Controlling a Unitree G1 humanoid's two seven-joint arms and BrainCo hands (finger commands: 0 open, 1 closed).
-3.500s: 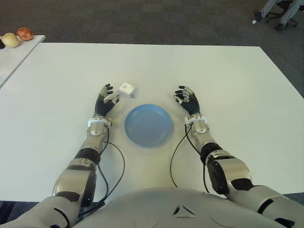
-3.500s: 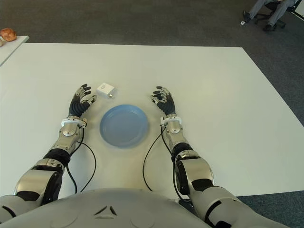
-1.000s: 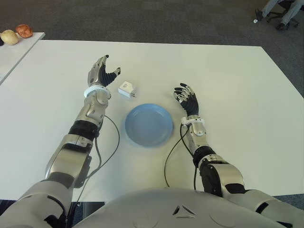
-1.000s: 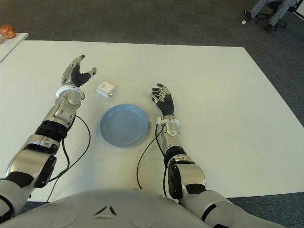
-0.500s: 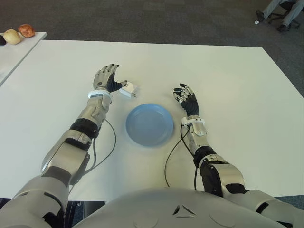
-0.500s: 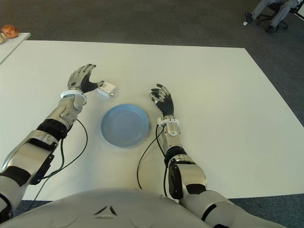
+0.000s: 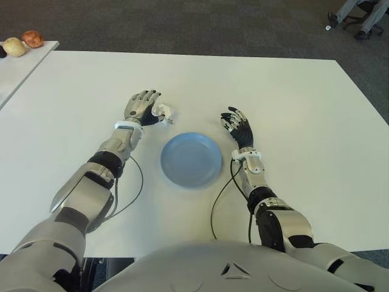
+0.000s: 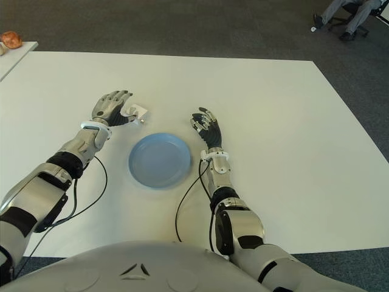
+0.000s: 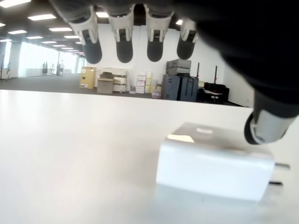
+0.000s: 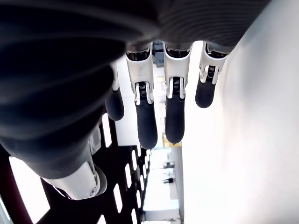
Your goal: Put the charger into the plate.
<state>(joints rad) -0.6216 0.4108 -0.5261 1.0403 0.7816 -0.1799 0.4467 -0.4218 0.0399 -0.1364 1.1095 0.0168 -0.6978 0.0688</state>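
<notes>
The white charger lies flat on the white table, prongs pointing toward the blue plate, just beyond the plate's far-left rim. My left hand hovers low over the charger and hides part of it in the eye views. In the left wrist view the four fingers are stretched out above the charger and the thumb tip sits at its upper edge; the hand is open. My right hand stays open, palm facing inward, to the right of the plate.
A side table at the far left carries two fruits. Black cables run from both wrists across the near table. A chair and a person's legs are on the carpet at the far right.
My left hand has come to the right over the charger, its fingers now reaching over it. The charger, the plate and my right hand have not moved.
</notes>
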